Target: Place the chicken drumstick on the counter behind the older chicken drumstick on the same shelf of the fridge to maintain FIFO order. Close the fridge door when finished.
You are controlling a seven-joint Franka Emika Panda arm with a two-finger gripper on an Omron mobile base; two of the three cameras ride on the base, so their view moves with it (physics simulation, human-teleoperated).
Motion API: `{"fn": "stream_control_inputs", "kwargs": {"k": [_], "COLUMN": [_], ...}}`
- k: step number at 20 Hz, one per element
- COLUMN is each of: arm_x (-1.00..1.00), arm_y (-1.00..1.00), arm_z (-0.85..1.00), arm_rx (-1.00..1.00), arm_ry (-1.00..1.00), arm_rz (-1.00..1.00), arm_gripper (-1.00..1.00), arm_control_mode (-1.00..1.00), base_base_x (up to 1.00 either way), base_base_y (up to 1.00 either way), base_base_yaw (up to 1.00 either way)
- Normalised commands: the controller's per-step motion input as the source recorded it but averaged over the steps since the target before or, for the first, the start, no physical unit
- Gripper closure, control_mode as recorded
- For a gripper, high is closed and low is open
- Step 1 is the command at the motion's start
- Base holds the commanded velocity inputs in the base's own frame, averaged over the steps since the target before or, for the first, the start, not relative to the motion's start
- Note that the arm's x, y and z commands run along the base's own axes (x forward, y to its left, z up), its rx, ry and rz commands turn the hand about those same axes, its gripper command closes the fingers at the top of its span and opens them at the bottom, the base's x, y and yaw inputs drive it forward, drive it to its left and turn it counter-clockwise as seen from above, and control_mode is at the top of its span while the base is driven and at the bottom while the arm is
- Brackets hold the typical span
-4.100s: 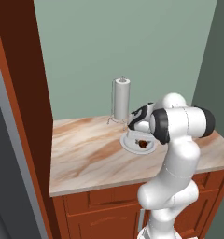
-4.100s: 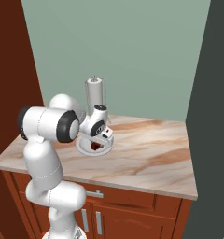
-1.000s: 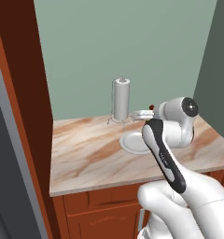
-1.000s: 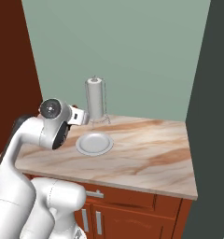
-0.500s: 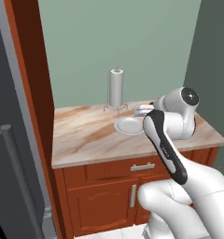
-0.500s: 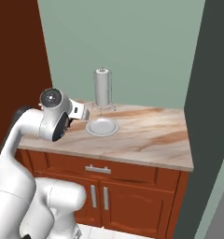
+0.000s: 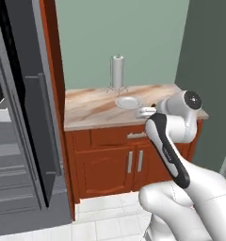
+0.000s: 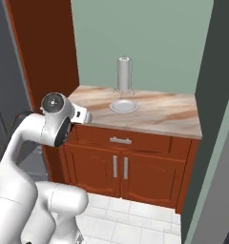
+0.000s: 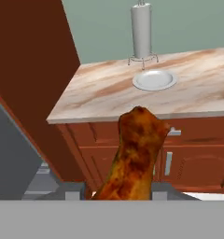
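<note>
— Any brand, label or writing to read?

— None that I can make out on anything around my pincer [image 9: 117, 193].

— What lies around it?

— Ahead of my pincer and beyond the drumstick's plump end is the counter [image 9: 104, 93], marble-patterned on reddish-brown cabinets [image 9: 193, 158]. A white plate [image 9: 154, 80] sits on it, well apart from my pincer, and just behind the plate stands a grey paper-towel roll on its holder [image 9: 142, 29]. To my pincer's left a tall brown panel [image 9: 34, 79] rises beside the counter. In the left base view the fridge [image 7: 25, 141] stands left of that panel, its dark door [image 7: 39, 117] swung out, grey shelves [image 7: 6, 155] and a white bin [image 7: 2, 114] inside.

— And the pincer itself?

— It's pinching the chicken drumstick [image 9: 135, 154], jaws partly closed on its lower part; the fingertips show on either side of the meat. The drumstick stands up between the jaws, off the counter, in front of the cabinets
</note>
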Motion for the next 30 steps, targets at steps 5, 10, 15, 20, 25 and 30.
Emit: {"fn": "stream_control_inputs", "kwargs": {"k": [5, 10, 15, 20, 25, 30], "arm_x": [0.00, 0.00, 0.00, 0.00, 0.00, 0.00], "arm_y": [0.00, 0.00, 0.00, 0.00, 0.00, 0.00], "arm_z": [0.00, 0.00, 0.00, 0.00, 0.00, 0.00], "arm_rx": [0.00, 0.00, 0.00, 0.00, 0.00, 0.00], "arm_ry": [0.00, 0.00, 0.00, 0.00, 0.00, 0.00], "arm_rz": [0.00, 0.00, 0.00, 0.00, 0.00, 0.00], "arm_gripper": [1.00, 1.00, 1.00, 1.00, 1.00, 1.00], "arm_control_mode": [1.00, 1.00, 1.00, 1.00, 1.00, 1.00], "base_base_x": [-0.74, -0.56, -0.57, 0.18, 0.82, 0.80], "base_base_y": [0.81, 0.95, 0.92, 0.70, 0.25, 0.19], "base_base_yaw": [0.26, 0.35, 0.31, 0.12, -0.03, -0.07]}}
